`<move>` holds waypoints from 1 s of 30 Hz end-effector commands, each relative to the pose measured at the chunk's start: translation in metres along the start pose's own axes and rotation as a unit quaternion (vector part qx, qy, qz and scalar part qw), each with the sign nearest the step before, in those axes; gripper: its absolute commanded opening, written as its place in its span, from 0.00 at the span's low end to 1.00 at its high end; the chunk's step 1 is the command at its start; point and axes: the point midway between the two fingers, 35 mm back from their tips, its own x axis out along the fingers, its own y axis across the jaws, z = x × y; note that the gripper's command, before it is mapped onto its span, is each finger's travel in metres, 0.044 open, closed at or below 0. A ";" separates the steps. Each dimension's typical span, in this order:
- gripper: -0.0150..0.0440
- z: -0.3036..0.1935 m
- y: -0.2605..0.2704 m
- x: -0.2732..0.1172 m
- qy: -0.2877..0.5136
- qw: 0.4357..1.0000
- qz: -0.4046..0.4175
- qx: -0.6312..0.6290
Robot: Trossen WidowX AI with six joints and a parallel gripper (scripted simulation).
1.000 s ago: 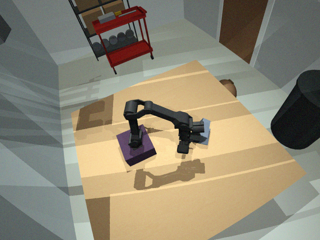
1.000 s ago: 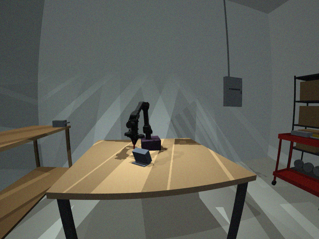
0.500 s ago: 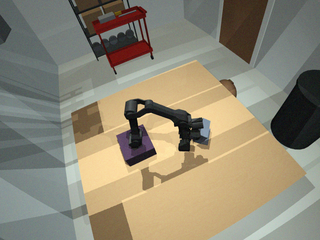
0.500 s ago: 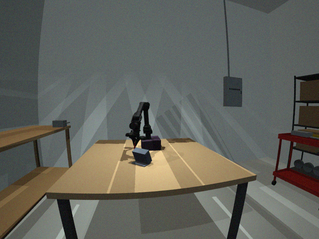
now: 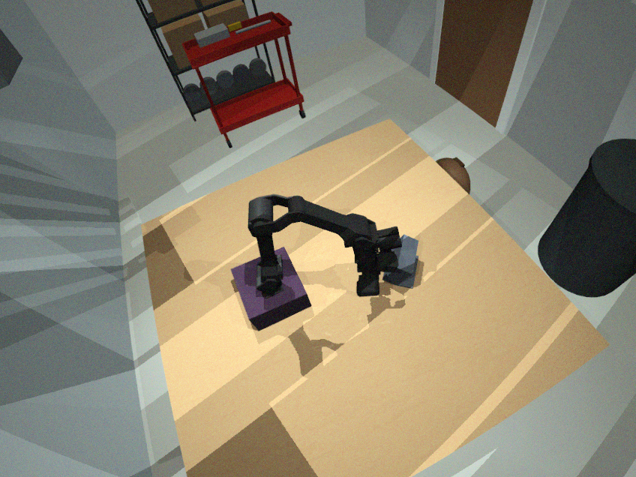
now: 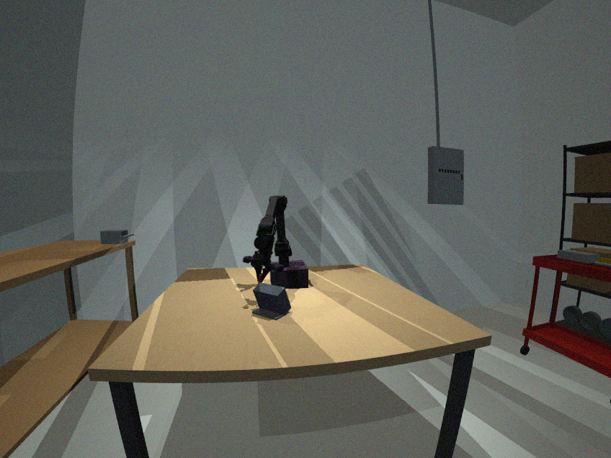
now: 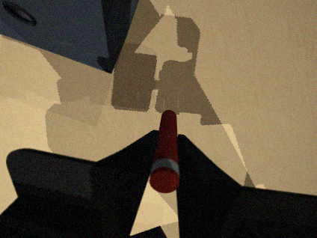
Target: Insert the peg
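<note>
"Fingers first, please. How do they stand?"

"The black two-finger gripper (image 5: 379,250) (image 6: 260,276) (image 7: 167,138) is nearly closed, with only the thickness of the peg between its fingertips. It has hold of the dark red round peg (image 6: 259,279) (image 7: 168,142), which carries a grey band close to its upper end."

"And is this peg in the hole?"

"No, it is outside. The blue-grey sloped panel block (image 5: 404,262) (image 6: 271,297) (image 7: 67,34) is near the peg, but apart from it. In the wrist view, its dark oval-looking hole (image 7: 19,13) is at the upper left. If the lower end of the peg touches the table, I cannot tell."

"What comes behind the gripper?"

"The black jointed arm (image 5: 318,215) (image 6: 265,231) goes up, bends, and returns down to the purple square base block (image 5: 295,287) (image 6: 295,278). Both blocks are on the light wooden table (image 5: 410,359) (image 6: 295,345) (image 7: 262,75), under stripes of light and shadow."

"And farther away?"

"On the floor is the red metal cart (image 5: 256,103) (image 6: 552,337), and just behind it the black metal shelf rack (image 5: 177,66) (image 6: 563,212) with brown boxes."
</note>
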 end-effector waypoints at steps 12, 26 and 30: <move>0.25 0.000 0.014 0.006 -0.031 0.998 -0.029 -0.037; 0.25 0.000 0.028 0.009 -0.063 0.995 -0.051 -0.065; 0.25 0.000 0.032 0.010 -0.072 0.993 -0.057 -0.073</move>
